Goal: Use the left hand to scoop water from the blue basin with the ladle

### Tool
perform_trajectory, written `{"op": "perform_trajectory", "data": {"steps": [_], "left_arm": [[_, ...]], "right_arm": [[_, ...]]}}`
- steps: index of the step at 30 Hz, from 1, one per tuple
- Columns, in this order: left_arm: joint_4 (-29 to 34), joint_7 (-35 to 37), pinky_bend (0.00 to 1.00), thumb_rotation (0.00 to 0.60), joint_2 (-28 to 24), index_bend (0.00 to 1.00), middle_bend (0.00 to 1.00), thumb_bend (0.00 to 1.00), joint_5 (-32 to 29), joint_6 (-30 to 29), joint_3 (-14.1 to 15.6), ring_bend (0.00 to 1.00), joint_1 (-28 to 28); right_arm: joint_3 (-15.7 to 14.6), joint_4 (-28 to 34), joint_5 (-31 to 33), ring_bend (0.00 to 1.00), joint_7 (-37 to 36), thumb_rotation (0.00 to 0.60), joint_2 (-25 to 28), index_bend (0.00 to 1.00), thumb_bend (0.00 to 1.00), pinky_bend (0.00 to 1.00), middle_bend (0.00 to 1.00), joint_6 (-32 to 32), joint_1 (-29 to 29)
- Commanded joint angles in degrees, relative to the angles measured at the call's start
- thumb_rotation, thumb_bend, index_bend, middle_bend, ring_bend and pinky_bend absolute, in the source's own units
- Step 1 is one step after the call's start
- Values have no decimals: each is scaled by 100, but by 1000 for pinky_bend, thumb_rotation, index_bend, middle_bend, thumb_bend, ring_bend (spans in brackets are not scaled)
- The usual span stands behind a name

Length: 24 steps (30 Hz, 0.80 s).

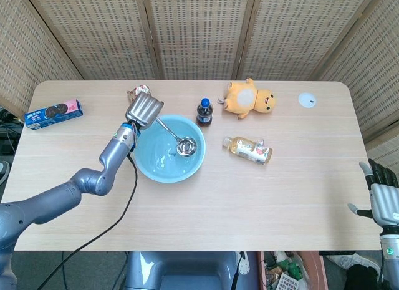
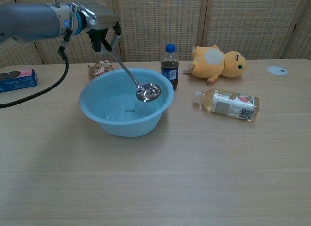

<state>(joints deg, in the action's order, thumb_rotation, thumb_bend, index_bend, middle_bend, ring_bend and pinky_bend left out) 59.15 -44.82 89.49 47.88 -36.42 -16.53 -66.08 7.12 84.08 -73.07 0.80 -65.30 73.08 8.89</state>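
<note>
The blue basin [image 1: 163, 171] [image 2: 97, 116] stands left of the table's middle with water in it. My left hand [image 1: 143, 108] [image 2: 101, 27] is above its far left rim and grips the handle of the metal ladle [image 1: 185, 146] [image 2: 148, 92]. The ladle's bowl hangs just above the water, inside the basin's right side, level with the rim. My right hand [image 1: 381, 198] shows only in the head view, at the table's near right corner, holding nothing with its fingers spread.
A dark cola bottle [image 1: 204, 111] [image 2: 169, 66] stands just behind the basin. An orange-yellow plush toy [image 1: 250, 98] [image 2: 217, 62], a lying tea bottle [image 1: 249, 149] [image 2: 228, 103], a snack packet [image 1: 137, 93] [image 2: 99, 68], a biscuit box [image 1: 53, 113] [image 2: 17, 79] and a white disc [image 1: 307, 100] [image 2: 277, 70] lie around.
</note>
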Motion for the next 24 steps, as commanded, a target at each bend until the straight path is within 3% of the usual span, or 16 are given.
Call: {"op": "perform_trajectory", "data": {"steps": [1, 9, 13, 24], "left_arm": [[655, -716, 1000, 600, -473, 900, 1000, 678, -1088, -45, 185, 1000, -253], [1399, -1266, 1000, 600, -1017, 900, 1000, 683, -2685, -214, 589, 1000, -717], [1588, -1388, 1000, 600, -1179, 900, 1000, 685, -3117, -298, 787, 1000, -927], [1948, -1355, 1000, 600, -1464, 900, 1000, 687, -3572, -435, 1085, 1000, -1237]], "right_arm": [[0, 8, 0, 0, 11, 600, 0, 0, 0, 0, 0, 7, -2], [0, 27, 24, 0, 80, 600, -11, 0, 0, 0, 0, -4, 8], [-2, 13, 41, 0, 96, 600, -22, 0, 0, 0, 0, -18, 11], [-6, -2, 51, 0, 134, 600, -41, 0, 0, 0, 0, -26, 18]]}}
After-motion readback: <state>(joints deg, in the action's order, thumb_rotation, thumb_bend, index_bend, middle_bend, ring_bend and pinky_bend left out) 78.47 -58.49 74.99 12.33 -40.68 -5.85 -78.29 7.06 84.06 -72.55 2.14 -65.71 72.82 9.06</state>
